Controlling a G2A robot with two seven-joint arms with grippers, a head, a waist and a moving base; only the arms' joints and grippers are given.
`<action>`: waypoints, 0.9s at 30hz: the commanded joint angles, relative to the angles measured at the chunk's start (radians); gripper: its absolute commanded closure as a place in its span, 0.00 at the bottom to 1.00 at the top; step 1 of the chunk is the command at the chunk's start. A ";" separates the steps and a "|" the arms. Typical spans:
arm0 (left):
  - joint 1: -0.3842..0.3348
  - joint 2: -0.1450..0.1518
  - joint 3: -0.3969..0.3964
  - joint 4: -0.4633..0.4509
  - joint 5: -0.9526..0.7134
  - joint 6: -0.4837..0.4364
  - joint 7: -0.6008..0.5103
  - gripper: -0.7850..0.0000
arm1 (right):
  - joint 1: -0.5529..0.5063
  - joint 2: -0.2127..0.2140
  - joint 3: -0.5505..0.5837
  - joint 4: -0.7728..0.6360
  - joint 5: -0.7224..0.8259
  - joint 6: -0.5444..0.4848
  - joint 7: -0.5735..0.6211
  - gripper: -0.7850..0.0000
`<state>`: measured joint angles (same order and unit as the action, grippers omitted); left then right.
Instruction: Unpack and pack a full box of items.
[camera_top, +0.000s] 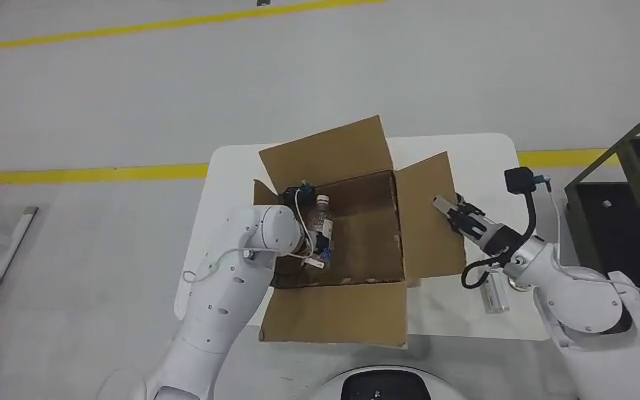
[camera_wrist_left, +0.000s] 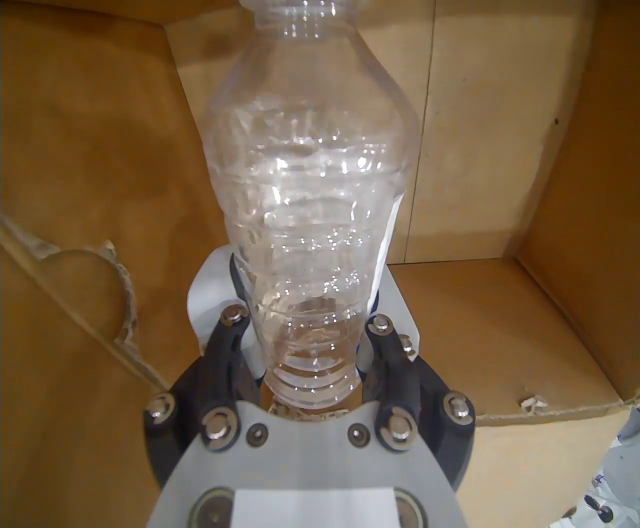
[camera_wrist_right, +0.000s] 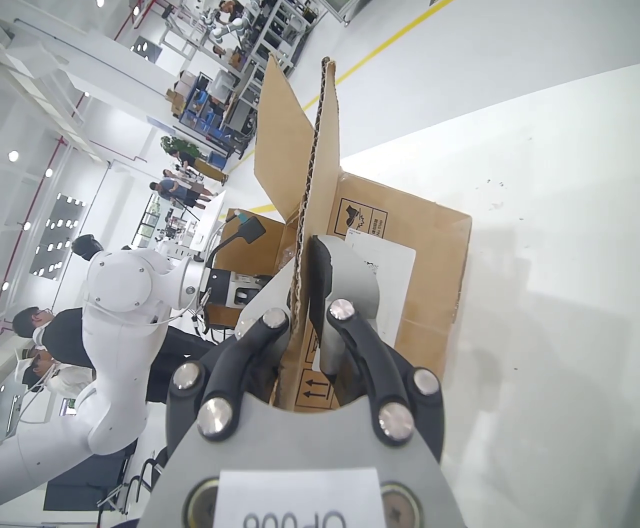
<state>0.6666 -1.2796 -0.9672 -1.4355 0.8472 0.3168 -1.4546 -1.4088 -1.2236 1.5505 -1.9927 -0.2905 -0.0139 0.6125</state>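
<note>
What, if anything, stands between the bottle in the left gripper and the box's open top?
Nothing visible. The left gripper grips the bottle inside the box; its flaps spread outward, and the right gripper clamps one flap.

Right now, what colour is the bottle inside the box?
Colourless: the bottle is clear, see-through plastic, best seen in the left wrist view.

white rounded table (camera_top: 470, 150) | yellow floor stripe (camera_top: 100, 174) beyond its left edge | dark metal rack (camera_top: 610, 215) off its right edge
</note>
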 joint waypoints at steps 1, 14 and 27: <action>-0.005 -0.003 0.006 0.021 -0.003 0.007 0.006 1.00 | 0.000 0.001 0.000 0.001 0.002 -0.002 0.003 1.00; -0.033 -0.018 0.041 0.089 -0.015 0.010 0.020 0.00 | -0.009 0.010 0.003 0.024 0.005 -0.006 0.001 1.00; -0.032 -0.011 0.006 0.037 -0.038 -0.039 0.030 0.00 | -0.007 0.019 0.017 0.064 -0.010 -0.010 -0.006 1.00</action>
<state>0.6323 -1.2928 -0.9595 -1.3817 0.8027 0.2909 -1.4240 -1.4169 -1.2056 1.5656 -1.9357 -0.2901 -0.0209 0.6069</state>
